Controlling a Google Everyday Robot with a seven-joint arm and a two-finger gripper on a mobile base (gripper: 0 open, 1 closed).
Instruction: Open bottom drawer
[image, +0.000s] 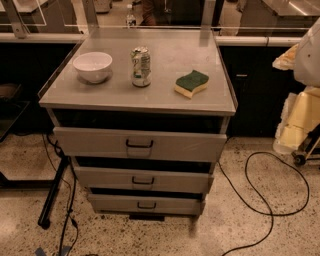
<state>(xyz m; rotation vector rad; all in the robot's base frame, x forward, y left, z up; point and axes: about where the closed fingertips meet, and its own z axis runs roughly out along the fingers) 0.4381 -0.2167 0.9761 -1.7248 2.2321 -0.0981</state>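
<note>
The right gripper is seen at the right edge of the camera view, and it is wide open. A pale rounded shape (309, 50) is cut off by the right edge, and it belongs to the right arm. Places can thus be fixed from the gripper: it is to the right of the cabinet (225, 100).

The bottom drawer (110, 204) is found lowest of three grey fronts, under the middle drawer (100, 179) and the top drawer (90, 143), just above the speckled floor. Its front is the narrowest and shortest. It is judged not yet pulled out, since no tray is shown.

A small black handle (146, 205) is set at the middle of that front, and hold is best taken there. The bar looks thin and close to the panel, so little room is expected behind it. A square, centred grip and a straight, level pull are called for.

The drawer is judged stiff and sturdy; its weight cannot be judged, as its contents are hidden. The handle is likely smooth and may slip. An off-centre pull could jam the drawer.

A bowl (92, 66), a can (141, 66) and a sponge (191, 83) are carried on the cabinet top and might be shaken by a jerk.
</note>
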